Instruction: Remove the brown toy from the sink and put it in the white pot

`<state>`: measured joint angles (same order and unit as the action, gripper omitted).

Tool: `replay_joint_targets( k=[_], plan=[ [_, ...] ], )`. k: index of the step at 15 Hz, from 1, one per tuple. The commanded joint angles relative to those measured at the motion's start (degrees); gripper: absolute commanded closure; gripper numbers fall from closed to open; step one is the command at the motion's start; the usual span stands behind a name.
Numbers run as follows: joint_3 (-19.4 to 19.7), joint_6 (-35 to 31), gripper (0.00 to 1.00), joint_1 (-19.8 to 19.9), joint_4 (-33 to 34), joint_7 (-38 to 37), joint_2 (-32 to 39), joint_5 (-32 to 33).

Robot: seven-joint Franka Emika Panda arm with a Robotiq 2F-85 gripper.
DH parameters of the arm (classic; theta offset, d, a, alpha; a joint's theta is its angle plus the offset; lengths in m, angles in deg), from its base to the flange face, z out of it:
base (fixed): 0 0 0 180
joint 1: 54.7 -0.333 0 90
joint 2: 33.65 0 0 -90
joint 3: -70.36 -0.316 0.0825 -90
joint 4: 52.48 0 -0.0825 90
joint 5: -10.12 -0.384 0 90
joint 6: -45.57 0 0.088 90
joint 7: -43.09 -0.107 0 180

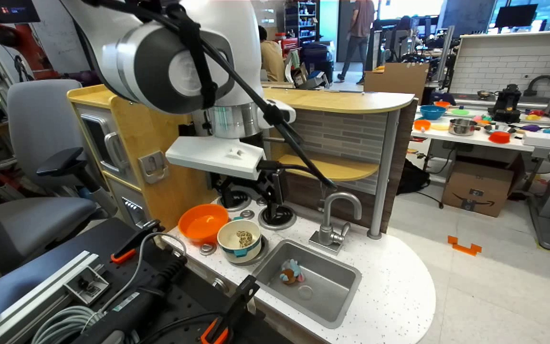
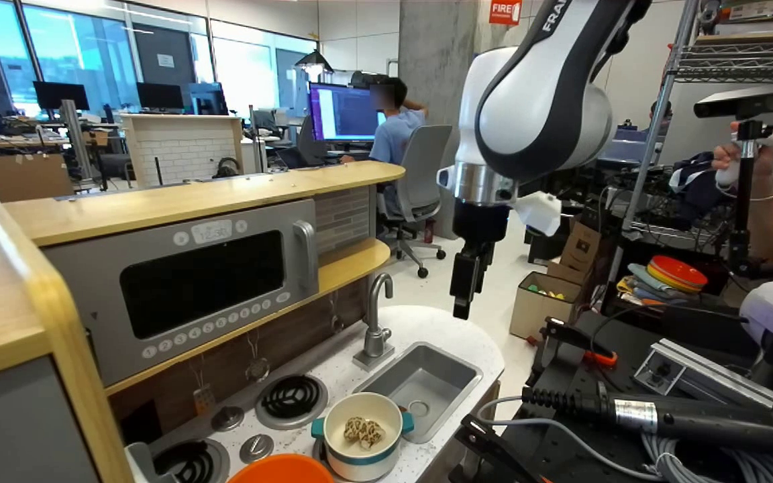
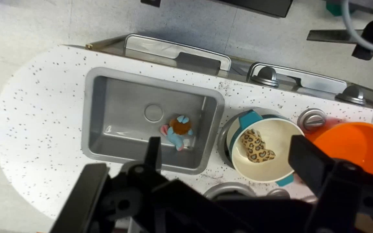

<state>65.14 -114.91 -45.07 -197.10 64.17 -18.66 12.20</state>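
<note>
The brown toy [image 3: 257, 147], tan-brown with dark leopard spots, lies inside the white pot [image 3: 288, 127]. It shows in the pot in both exterior views [image 1: 244, 238] [image 2: 363, 431]. The pot has teal handles and stands on a burner beside the sink. The sink [image 3: 217, 106] holds another toy, blue with a brown middle [image 3: 180, 127], lying near the drain. My gripper [image 3: 226, 150] is open and empty, with its fingers wide apart. It hangs above the counter, apart from the pot and the toys, also in both exterior views [image 1: 250, 203] [image 2: 463, 310].
An orange bowl [image 3: 355, 145] stands right beside the pot. The curved faucet [image 1: 327, 215] rises behind the sink. Wooden shelves [image 1: 342, 167] and a toy microwave [image 2: 202, 285] stand along the back of the counter. A black table with tools [image 1: 160, 291] borders the front.
</note>
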Motion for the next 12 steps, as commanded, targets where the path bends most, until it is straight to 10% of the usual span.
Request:
replay_joint_targets(
  k=[1,12],
  plan=[
    [-1.6,4.0,0.0,4.7,-7.7,7.3,-14.3,-11.6],
    [10.0,33.3,0.0,0.9,-1.9,-3.2,-29.8,-0.4]
  ],
)
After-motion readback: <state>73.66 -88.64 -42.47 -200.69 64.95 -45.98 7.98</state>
